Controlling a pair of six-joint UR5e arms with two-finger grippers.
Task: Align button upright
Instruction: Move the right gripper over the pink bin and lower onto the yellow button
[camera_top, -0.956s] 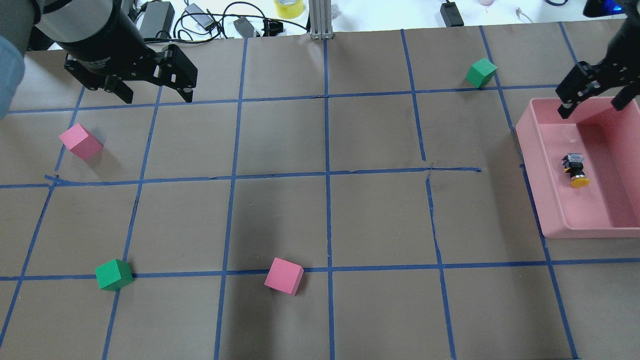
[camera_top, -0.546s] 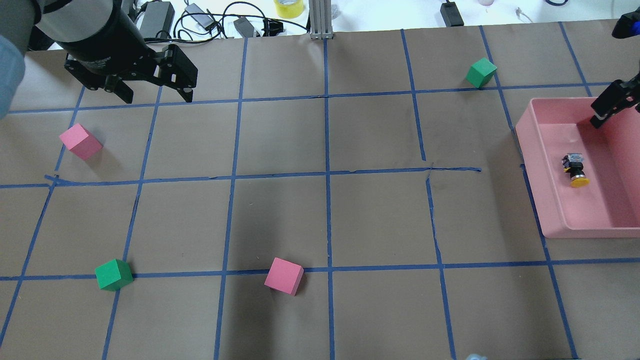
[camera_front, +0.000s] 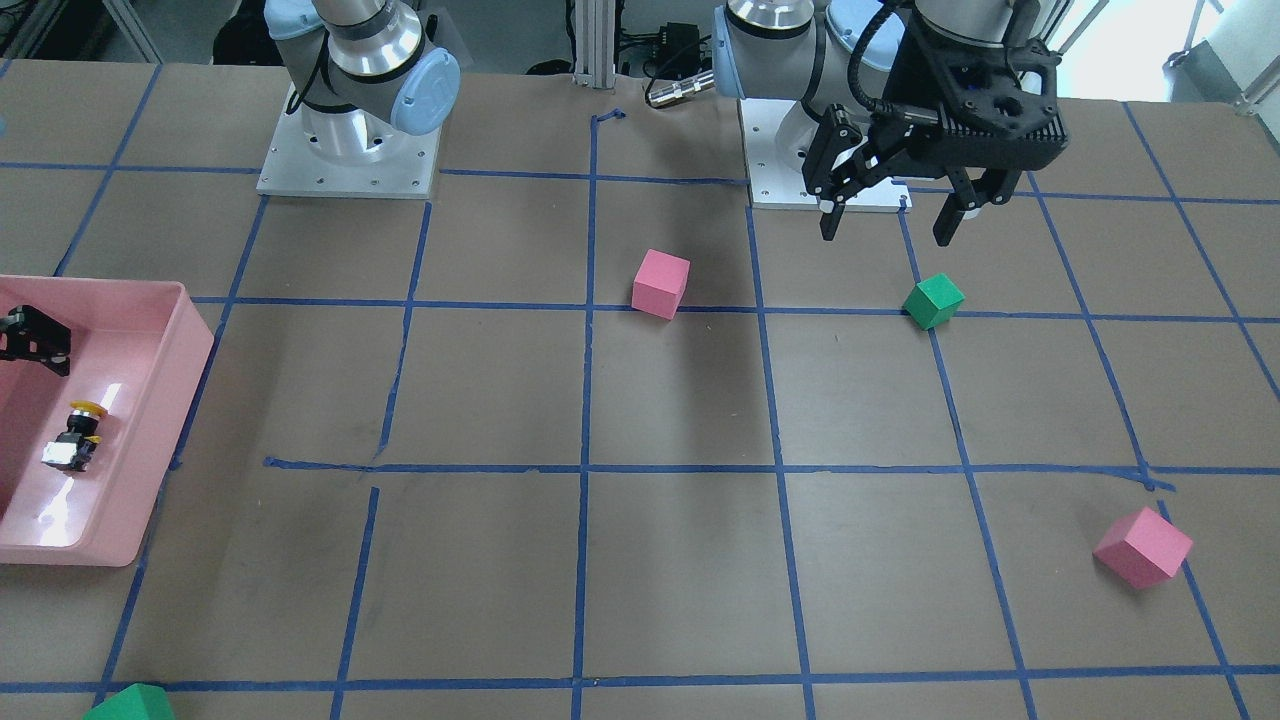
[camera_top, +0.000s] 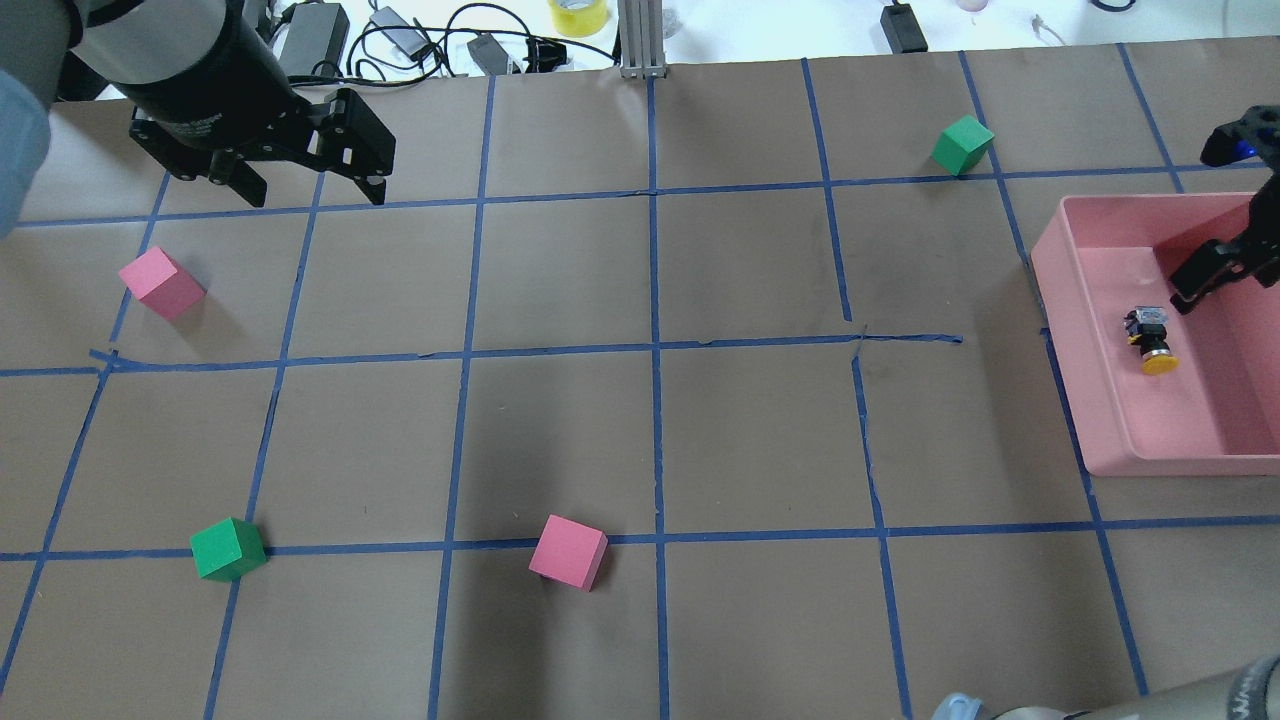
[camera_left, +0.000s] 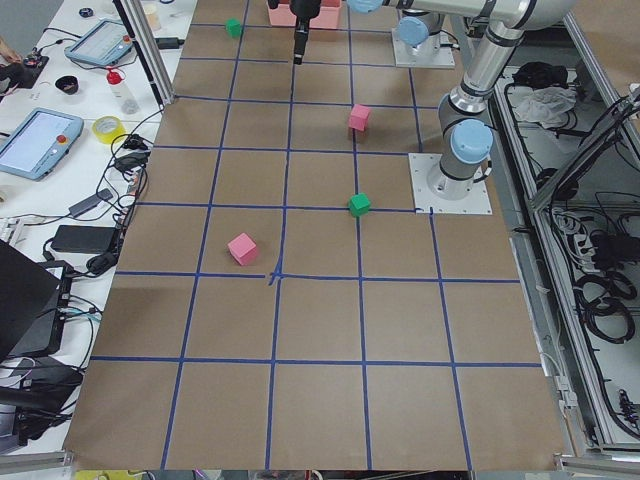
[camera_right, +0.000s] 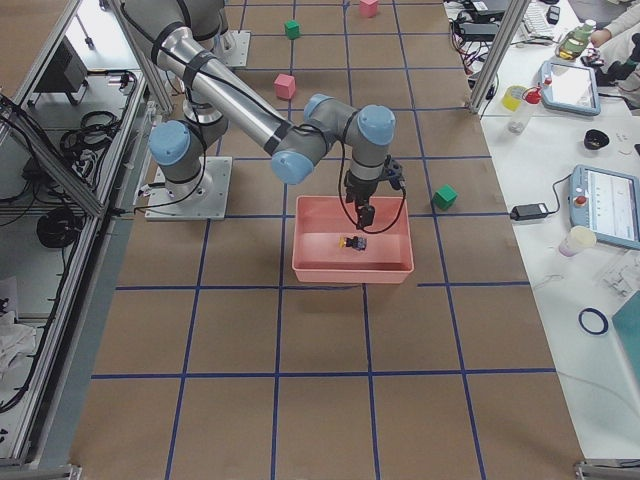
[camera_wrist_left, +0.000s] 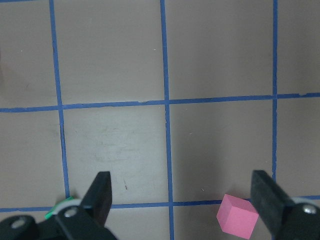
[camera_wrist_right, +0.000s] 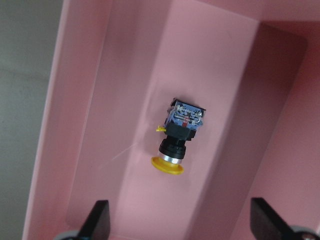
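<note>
The button (camera_top: 1152, 342) lies on its side in the pink tray (camera_top: 1180, 465) at the table's right edge, its yellow cap towards the robot and its base block away. It also shows in the front view (camera_front: 75, 435) and the right wrist view (camera_wrist_right: 180, 140). My right gripper (camera_wrist_right: 179, 204) is open and empty over the tray, just beyond the button's base end; one of its fingers (camera_top: 1196, 273) shows in the overhead view. My left gripper (camera_top: 315, 190) is open and empty above the table's far left part.
Two pink cubes (camera_top: 160, 283) (camera_top: 568, 552) and two green cubes (camera_top: 228, 549) (camera_top: 962, 145) stand on the brown paper with its blue tape grid. Cables and a yellow tape roll (camera_top: 577, 14) lie beyond the far edge.
My right gripper has moved from the tray's far edge down towards the tray, closer to the button. The button and my left arm have not moved.
</note>
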